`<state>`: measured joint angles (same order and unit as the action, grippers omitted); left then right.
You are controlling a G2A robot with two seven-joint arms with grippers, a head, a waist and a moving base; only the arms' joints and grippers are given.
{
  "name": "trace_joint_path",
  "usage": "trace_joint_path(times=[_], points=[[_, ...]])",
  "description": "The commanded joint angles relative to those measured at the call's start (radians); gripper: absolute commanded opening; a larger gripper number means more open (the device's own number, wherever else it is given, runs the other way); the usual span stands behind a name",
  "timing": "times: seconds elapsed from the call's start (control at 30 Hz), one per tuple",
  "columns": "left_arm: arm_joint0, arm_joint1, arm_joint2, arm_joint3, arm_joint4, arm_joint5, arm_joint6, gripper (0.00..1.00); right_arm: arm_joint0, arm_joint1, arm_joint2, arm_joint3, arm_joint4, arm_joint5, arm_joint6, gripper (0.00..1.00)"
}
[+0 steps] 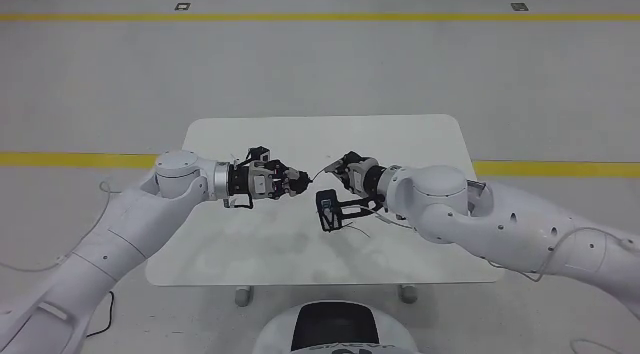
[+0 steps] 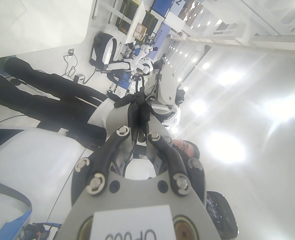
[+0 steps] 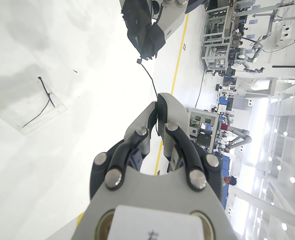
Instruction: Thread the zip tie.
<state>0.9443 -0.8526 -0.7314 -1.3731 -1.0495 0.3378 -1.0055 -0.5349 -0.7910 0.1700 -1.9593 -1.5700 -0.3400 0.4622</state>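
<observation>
The white, round-cornered counter carries the work, and there is one of it. Two arms meet above its middle. This looks deliberate, since threading needs both ends of a tie free of the surface and aimed at each other.

There are two end effectors. The right end effector is clenched on the thin black plastic zip tie, pinching the strap between its ribbed pads. The left end effector is also closed. It appears to grip the same tie just by its small square head, which sits right at its dark, frayed-looking fingertips. The strap runs in a gentle curve from one end effector to the other, in the air above the counter. Held this way, I judge that one side can steady the head while the other steers the strap towards the slot. The tail does not look to be through the head yet.

One clear square plastic sheet lies flat on the counter, well apart from the end effectors. On it rest two more black zip ties, untouched and probably spares. That makes three ties in all.
</observation>
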Motion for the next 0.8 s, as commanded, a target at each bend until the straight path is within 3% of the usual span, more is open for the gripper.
trace_joint_path(times=[0.0,0.77], points=[[0.001,-0.001,-0.002,0.002,0.002,0.001,-0.001,0.0,0.0,0.0,0.0,0.0,0.0,0.0,0.001,0.0],[0.007,-0.009,-0.016,0.015,0.02,0.002,-0.02,0.0,-0.006,-0.006,0.0,0.003,0.0,0.0,0.001,0.0]])
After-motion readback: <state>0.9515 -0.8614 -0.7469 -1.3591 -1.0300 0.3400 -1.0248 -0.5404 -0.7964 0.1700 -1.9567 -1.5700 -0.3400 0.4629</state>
